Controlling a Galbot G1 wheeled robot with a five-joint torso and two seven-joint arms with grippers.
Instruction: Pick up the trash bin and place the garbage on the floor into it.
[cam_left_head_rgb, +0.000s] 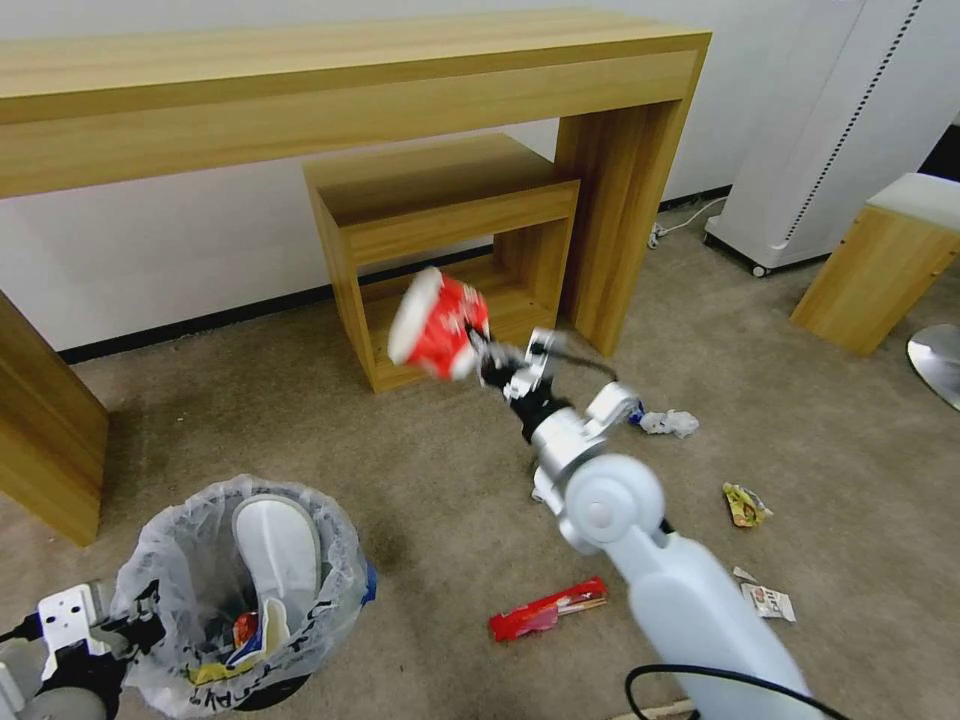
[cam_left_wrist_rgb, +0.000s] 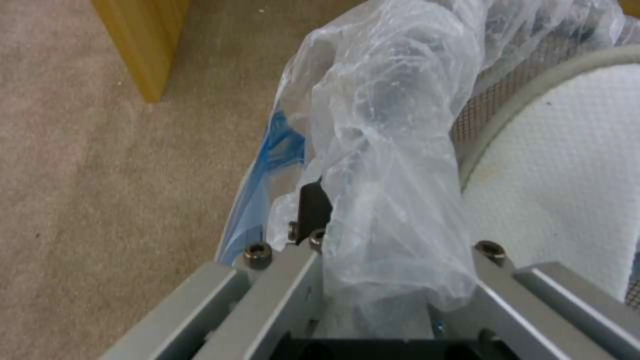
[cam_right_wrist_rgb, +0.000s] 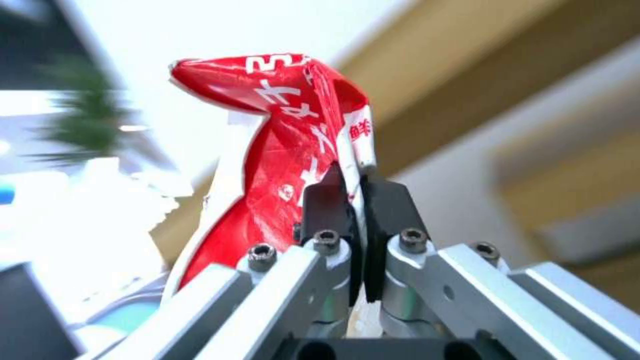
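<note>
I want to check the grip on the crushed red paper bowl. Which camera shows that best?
The right wrist view: the right end effector pinches the crushed red paper bowl by its edge, close up. The head view shows the bowl held in the air, its pinch point small. The left wrist view shows the trash bin's bag instead.

I am in what looks like a furnished room of a home or hotel: beige carpet floor (cam_left_head_rgb: 300, 420), a long wooden desk (cam_left_head_rgb: 330, 90) against a white wall, a small wooden shelf unit (cam_left_head_rgb: 440, 250) beneath, a white appliance (cam_left_head_rgb: 840, 130) on castors.

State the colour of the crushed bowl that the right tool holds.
Red and white bowl; right wrist view shows it best.
</note>
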